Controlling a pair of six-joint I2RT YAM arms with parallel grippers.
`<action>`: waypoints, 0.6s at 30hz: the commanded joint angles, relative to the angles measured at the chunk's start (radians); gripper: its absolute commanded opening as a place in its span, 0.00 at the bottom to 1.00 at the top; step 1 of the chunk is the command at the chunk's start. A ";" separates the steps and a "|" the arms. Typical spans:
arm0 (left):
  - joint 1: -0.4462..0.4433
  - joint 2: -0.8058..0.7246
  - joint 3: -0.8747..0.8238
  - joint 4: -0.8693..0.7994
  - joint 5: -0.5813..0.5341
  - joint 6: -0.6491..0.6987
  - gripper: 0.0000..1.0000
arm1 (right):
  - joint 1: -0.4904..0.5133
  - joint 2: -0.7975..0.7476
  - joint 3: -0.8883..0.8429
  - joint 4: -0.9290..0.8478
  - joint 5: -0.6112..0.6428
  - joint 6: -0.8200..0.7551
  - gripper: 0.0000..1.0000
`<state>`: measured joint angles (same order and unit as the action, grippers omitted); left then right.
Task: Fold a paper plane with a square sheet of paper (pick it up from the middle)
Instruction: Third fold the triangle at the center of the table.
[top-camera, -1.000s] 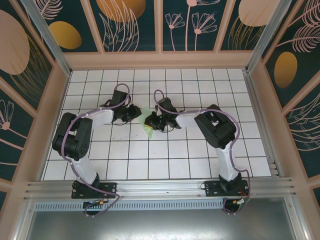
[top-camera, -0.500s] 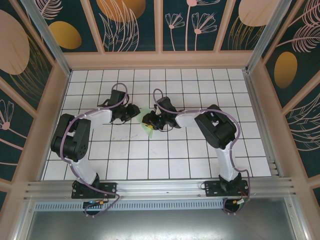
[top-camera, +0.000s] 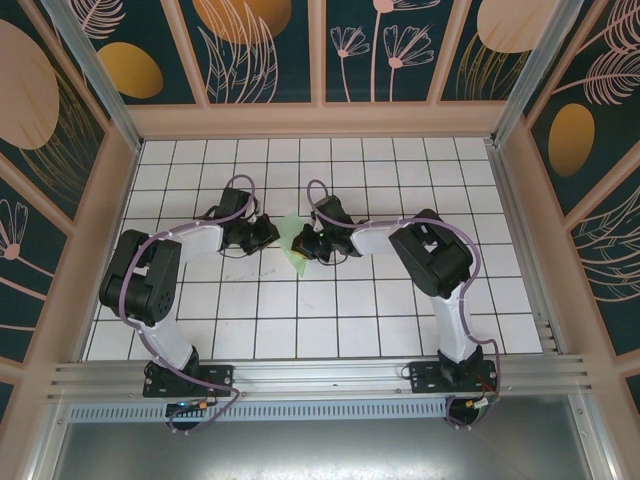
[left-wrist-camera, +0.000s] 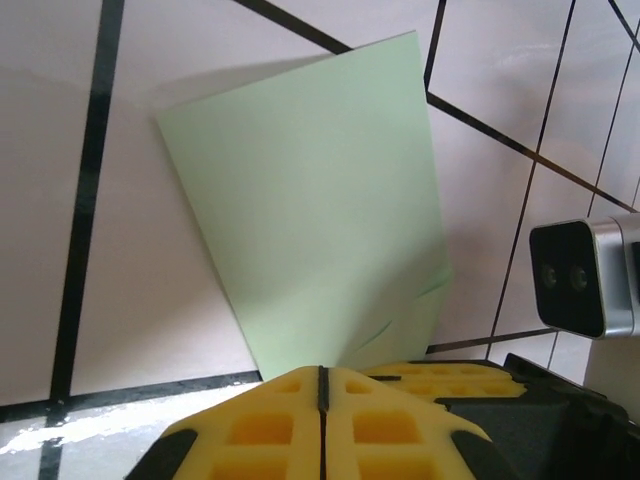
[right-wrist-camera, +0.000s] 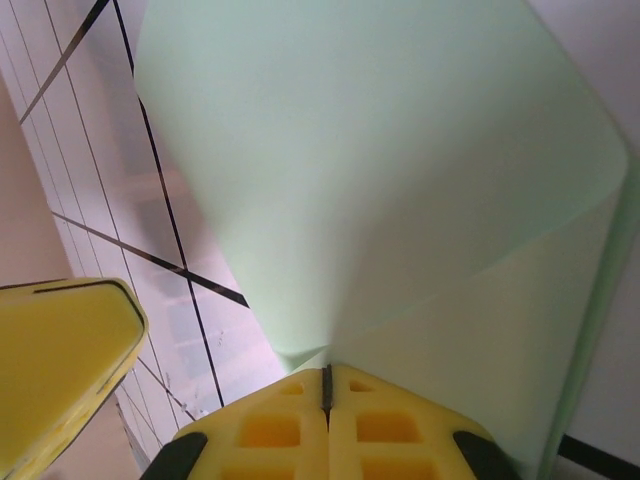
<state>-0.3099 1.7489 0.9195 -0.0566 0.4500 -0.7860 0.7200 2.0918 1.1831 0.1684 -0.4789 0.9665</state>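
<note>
The square sheet of paper (top-camera: 294, 250) is pale mint green and stands bent up off the white tiled table (top-camera: 300, 320), between the two grippers. It is a curved sheet, not a dart shape. My right gripper (top-camera: 304, 243) is shut on its lower edge; in the right wrist view the paper (right-wrist-camera: 380, 150) pinches into the closed yellow pads (right-wrist-camera: 326, 372). My left gripper (top-camera: 270, 233) is just left of the sheet, its pads (left-wrist-camera: 322, 372) pressed together with nothing seen between them. The paper (left-wrist-camera: 310, 200) rises right in front of them.
The right gripper's yellow pad (left-wrist-camera: 440, 378) and its wrist camera (left-wrist-camera: 580, 275) sit close on the right in the left wrist view. The left gripper's pad (right-wrist-camera: 60, 350) appears at the left of the right wrist view. Patterned walls (top-camera: 320, 50) enclose the table.
The left gripper has shifted slightly. More of the green sheet now stands visible between the two grippers. The right gripper has barely moved.
</note>
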 joint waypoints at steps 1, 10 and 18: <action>-0.017 -0.021 -0.007 -0.005 0.042 0.026 0.03 | 0.002 0.023 -0.011 -0.104 0.040 -0.021 0.00; -0.070 0.027 0.034 -0.073 -0.005 0.039 0.00 | 0.002 0.022 -0.005 -0.118 0.046 -0.021 0.00; -0.083 0.052 0.032 -0.078 -0.011 0.037 0.00 | 0.002 0.024 -0.004 -0.116 0.045 -0.015 0.00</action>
<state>-0.3855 1.7813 0.9314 -0.1097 0.4442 -0.7666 0.7200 2.0918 1.1851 0.1638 -0.4759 0.9668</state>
